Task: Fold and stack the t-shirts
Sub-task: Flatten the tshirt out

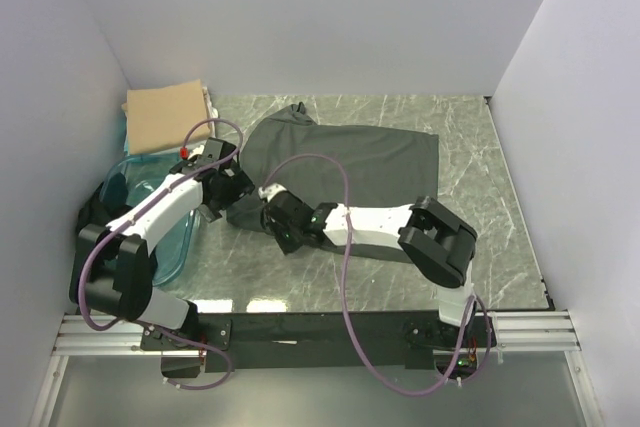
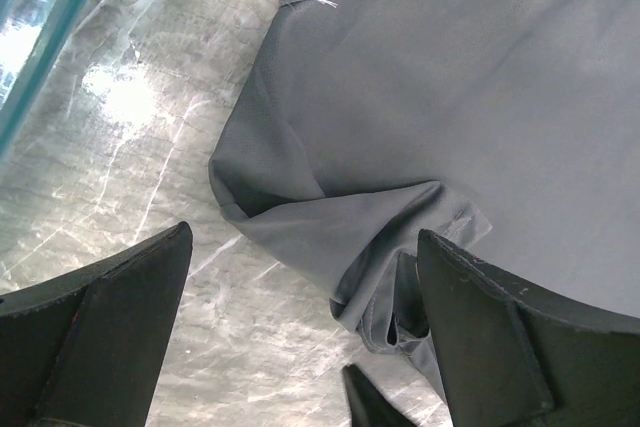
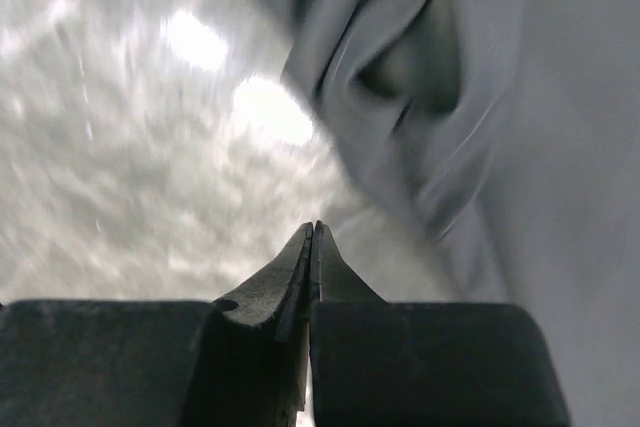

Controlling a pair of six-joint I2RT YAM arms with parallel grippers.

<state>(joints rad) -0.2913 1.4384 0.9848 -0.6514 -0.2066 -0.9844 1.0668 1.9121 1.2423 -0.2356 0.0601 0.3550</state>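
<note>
Marble counter (image 1: 480, 247): grey t-shirt (image 1: 350, 162) flat mid-counter, first fold not begun (tan t-shirt (image 1: 165, 117) folded back-left). Over its near corner left fingers (image 2: 120, 317) gape; right fingers (image 3: 285, 282) pressed together, seemingly empty. Next prob. needs pinching cloth.

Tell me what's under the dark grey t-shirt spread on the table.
Only the marble tabletop shows around the edges of the dark grey t-shirt, which lies mostly flat, with one corner bunched near the arms. Whatever is beneath its middle is covered by cloth and cannot be seen.
</note>
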